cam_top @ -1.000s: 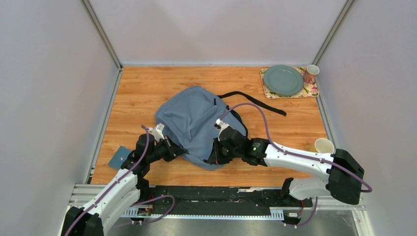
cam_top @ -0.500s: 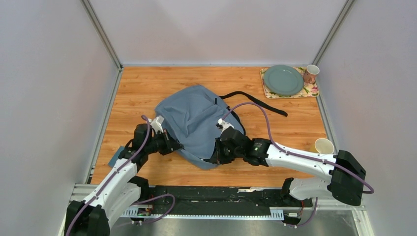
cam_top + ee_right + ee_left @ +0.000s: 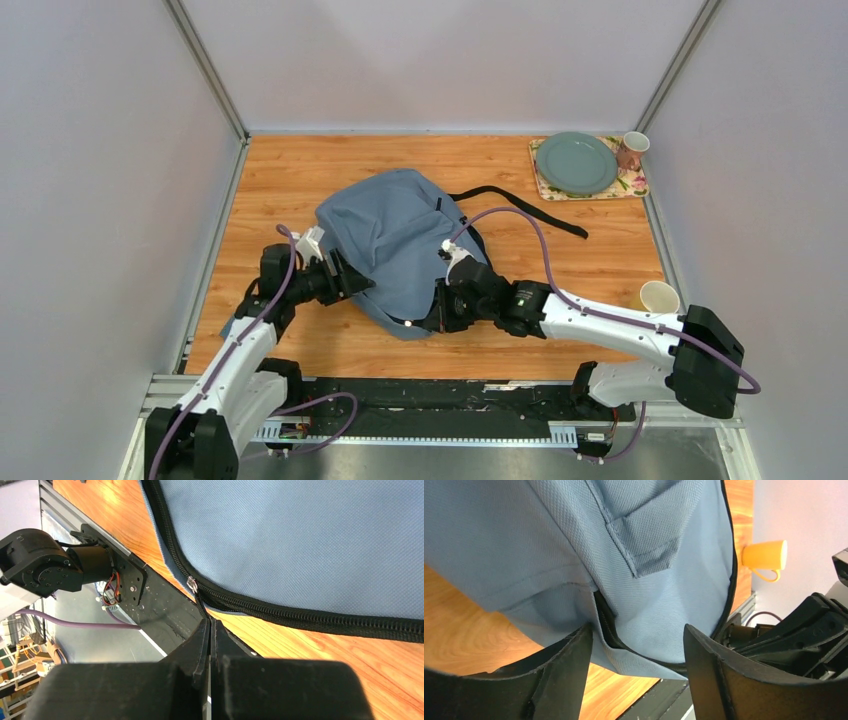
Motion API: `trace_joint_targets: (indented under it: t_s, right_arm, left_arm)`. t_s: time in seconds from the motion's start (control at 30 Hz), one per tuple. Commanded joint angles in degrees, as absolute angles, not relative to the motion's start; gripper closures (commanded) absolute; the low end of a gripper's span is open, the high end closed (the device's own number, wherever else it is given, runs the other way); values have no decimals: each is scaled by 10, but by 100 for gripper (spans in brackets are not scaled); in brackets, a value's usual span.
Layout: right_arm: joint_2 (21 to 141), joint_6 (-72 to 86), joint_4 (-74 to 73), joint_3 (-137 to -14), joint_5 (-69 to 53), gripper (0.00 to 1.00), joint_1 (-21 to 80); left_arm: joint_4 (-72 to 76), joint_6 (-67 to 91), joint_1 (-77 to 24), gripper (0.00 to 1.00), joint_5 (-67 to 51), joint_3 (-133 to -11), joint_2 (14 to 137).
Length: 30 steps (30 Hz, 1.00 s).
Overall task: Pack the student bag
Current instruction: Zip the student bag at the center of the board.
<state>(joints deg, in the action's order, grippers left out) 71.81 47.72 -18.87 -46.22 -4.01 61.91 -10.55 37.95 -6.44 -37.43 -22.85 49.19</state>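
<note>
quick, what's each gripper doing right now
left gripper: open, one finger on either side of a fold of the student bag, not clamped.
right gripper: shut on the bag's zip pull.

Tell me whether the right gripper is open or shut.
Shut. In the right wrist view the right gripper has its fingers meeting with no gap, pinching the black zip pull of the student bag.

Left tool (image 3: 636,630) wide apart, right tool (image 3: 210,623) pinched on zip pull (image 3: 198,600), both pointed inward
</note>
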Motion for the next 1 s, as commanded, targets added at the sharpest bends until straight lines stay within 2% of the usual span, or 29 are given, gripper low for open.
trace_joint_targets:
  t_s: [0.0, 0.17, 0.37, 0.83, 0.9, 0.93, 0.97]
  right_arm:
    - [722, 478, -155, -468, -47, 100, 617]
    - [724, 476, -154, -467, -44, 100, 617]
    - [735, 474, -154, -473, -51, 100, 617]
    - [740, 479, -142, -472, -71, 100, 617]
    - [742, 478, -142, -473, -76, 100, 617]
    - [741, 477, -141, -472, -78, 100, 617]
    - [741, 476, -139, -471, -77, 100, 617]
  left_arm:
    - [-64, 426, -62, 25, -417, -185, 436]
    - [-95, 455, -62, 25, -409, -150, 355]
    - [-115, 473, -69, 23, -419, -126, 316]
    - [-3, 548, -173, 22, -385, -91, 345]
    - [11, 548, -179, 37, -381, -91, 356]
    - [11, 547, -180, 48, -380, -91, 359]
    - [11, 545, -180, 76, -378, -91, 363]
